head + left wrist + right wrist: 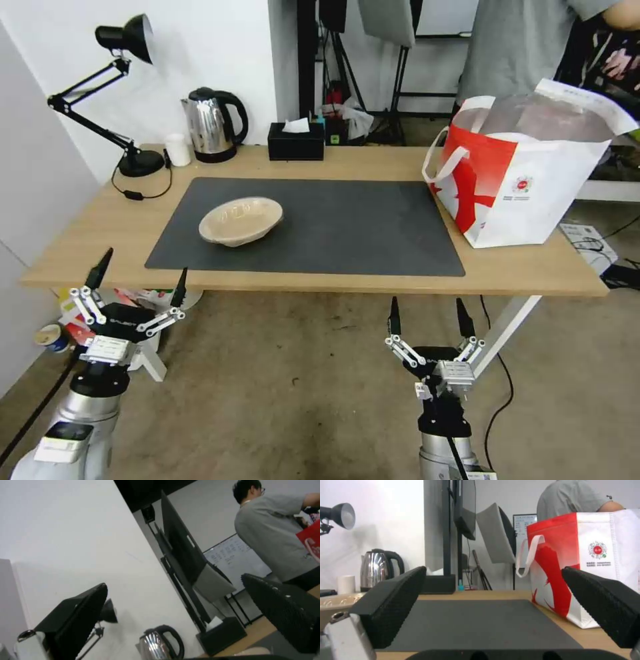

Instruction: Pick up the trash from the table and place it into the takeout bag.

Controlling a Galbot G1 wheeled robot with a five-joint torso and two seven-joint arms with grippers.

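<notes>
both left gripper (140, 269) and right gripper (427, 315) point upward in front of table (320, 283), fingers spread.

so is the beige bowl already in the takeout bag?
No, the beige bowl sits on the dark mat, apart from the takeout bag at the table's right end.

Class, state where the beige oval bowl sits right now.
In the head view, the beige oval bowl rests on the dark grey mat's left part, in front of the kettle.

Mat (347, 227) mid open, bag (527, 180) blocks right, kettle (212, 125) prob. clear behind.
</notes>
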